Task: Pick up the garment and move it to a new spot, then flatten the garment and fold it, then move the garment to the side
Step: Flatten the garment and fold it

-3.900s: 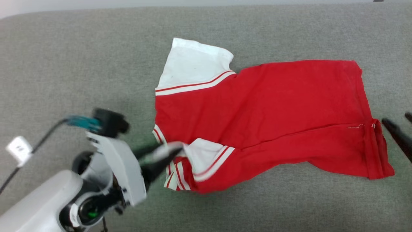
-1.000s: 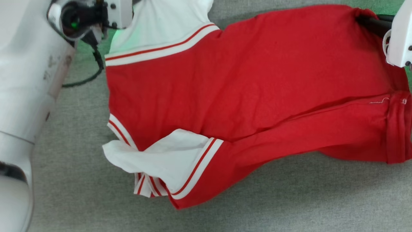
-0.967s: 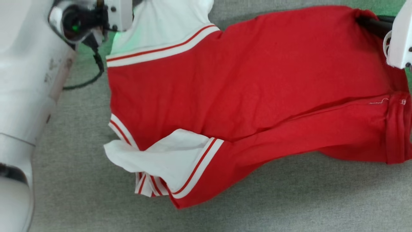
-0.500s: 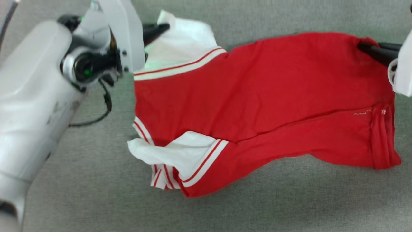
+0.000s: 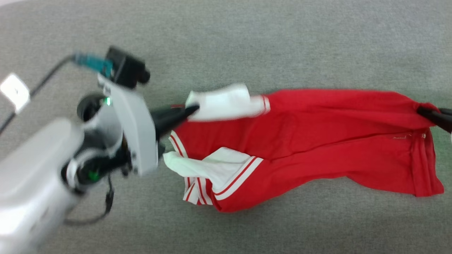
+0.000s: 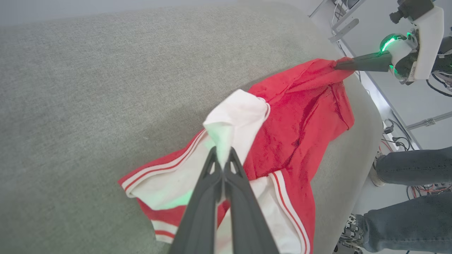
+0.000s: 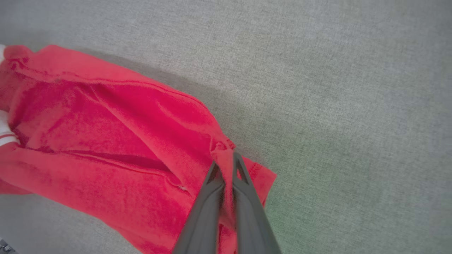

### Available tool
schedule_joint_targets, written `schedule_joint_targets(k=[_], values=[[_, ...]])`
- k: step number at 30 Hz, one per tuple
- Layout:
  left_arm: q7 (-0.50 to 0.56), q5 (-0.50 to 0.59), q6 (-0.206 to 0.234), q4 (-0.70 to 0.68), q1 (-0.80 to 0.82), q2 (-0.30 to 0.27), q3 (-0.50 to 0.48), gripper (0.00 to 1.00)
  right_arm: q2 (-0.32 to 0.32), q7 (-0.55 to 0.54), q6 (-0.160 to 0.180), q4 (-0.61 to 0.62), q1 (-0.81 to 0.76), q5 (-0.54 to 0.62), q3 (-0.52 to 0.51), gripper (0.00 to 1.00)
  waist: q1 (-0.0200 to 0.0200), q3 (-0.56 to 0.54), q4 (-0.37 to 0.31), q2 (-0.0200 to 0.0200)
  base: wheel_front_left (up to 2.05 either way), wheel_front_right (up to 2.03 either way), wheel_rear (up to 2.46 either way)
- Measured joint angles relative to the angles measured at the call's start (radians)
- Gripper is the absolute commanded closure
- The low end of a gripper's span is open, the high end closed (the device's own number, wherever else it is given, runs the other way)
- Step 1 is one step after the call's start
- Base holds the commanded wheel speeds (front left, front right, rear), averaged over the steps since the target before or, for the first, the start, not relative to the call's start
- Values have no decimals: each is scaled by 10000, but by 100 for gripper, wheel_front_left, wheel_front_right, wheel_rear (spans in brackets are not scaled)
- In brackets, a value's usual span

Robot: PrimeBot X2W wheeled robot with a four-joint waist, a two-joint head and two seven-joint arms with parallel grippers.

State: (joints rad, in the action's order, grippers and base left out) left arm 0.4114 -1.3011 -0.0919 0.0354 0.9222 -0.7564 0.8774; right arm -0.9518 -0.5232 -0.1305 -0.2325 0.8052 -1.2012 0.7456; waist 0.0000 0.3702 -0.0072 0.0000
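The garment (image 5: 317,141), a red T-shirt with white striped sleeves, lies lengthwise across the grey padded surface (image 5: 247,42). My left gripper (image 5: 193,108) is shut on the far white sleeve (image 5: 222,106) and holds it raised above the red body. In the left wrist view my left gripper (image 6: 222,160) pinches that sleeve (image 6: 236,116). My right gripper (image 5: 420,110) is shut on the far hem corner at the right edge of the head view. The right wrist view shows the right gripper (image 7: 225,158) pinching red hem cloth, with the garment (image 7: 106,141) spreading to its left. The near sleeve (image 5: 212,169) lies crumpled.
The left wrist view shows the surface's rounded edge (image 6: 367,116) just beyond the hem, with my right gripper (image 6: 339,65) there. A person's legs in jeans (image 6: 413,169) and cables on the floor lie past that edge. Bare grey surface lies beyond and in front of the garment.
Both grippers have drawn the garment's far edge toward me, so its far half rises and narrows over the near half. The head camera has also shifted.
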Motion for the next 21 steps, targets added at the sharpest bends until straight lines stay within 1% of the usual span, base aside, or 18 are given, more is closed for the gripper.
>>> schedule_joint_targets(k=[4,5,7,11,13,17,21], values=[[-533,40,376,-1346,-1103,-658,50,100,-284,263,0,174,-543,-219,-222,100,1,-33,111,0,0,0,0],[-671,82,453,-1630,-1360,-775,75,100,-364,359,0,209,-698,-263,-293,100,0,-25,134,0,0,0,0],[-1062,84,746,-2144,-1871,-966,42,100,-543,539,0,284,-1021,-362,-445,100,0,-5,185,0,0,0,0],[-1745,61,1137,-2857,-2746,-1337,-38,100,-882,901,0,593,-1545,-470,-780,100,1,47,265,0,0,0,0],[-1977,27,1267,-3158,-3103,-1440,-38,100,-1001,1083,0,734,-1816,-556,-957,100,0,80,286,0,0,0,0],[-2253,-4,1369,-3457,-3545,-1546,33,100,-1166,1250,0,942,-2355,-683,-1198,100,0,183,322,0,0,0,0],[-2351,167,1383,-3187,-3635,-1377,196,100,-1143,1390,0,1043,-2598,-543,-1325,100,1,385,334,0,0,0,0]])
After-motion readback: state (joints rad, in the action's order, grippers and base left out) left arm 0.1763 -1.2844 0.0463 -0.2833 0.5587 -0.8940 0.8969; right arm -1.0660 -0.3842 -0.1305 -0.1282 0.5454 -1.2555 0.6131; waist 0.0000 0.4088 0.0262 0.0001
